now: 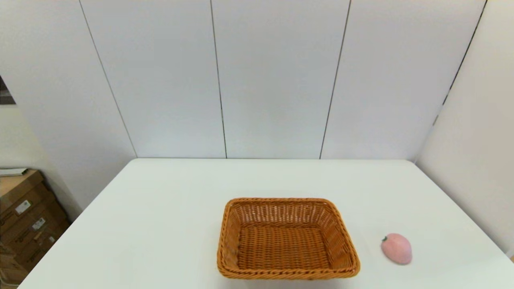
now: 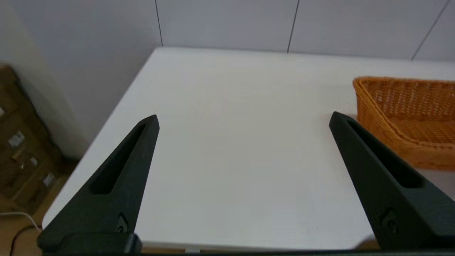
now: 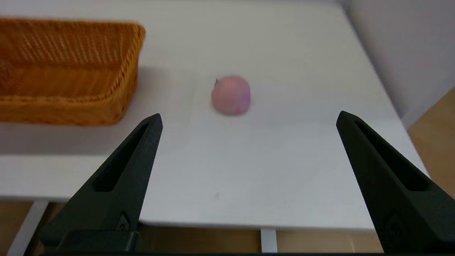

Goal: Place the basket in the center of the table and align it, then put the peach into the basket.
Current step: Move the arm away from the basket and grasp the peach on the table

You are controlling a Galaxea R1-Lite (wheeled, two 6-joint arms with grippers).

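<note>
Basket (image 1: 287,238), stiff and probably light wicker, sits empty near our table's (image 1: 160,224) front edge with the peach (image 1: 396,248) just right of it, so we'd pinch its braided rim, left gripper (image 2: 243,119) and right gripper (image 3: 249,119) both spread wide, holding nothing.

Counter (image 1: 160,224) is lying bare across its whole left half and far strip, so a gripper is getting free passage there. Basket (image 1: 287,239) is sitting near the front edge, roughly mid-width, its raised woven walls blocking any low sweep across. Peach (image 1: 396,249) is resting to the basket's right, apart from it, with an open lane of bare surface between them. Wall panels (image 1: 277,80) are closing off the far side, and a side wall (image 1: 482,160) is crowding the right edge. Cardboard boxes (image 1: 24,216) are standing on the floor off the left side, below the counter's level.
</note>
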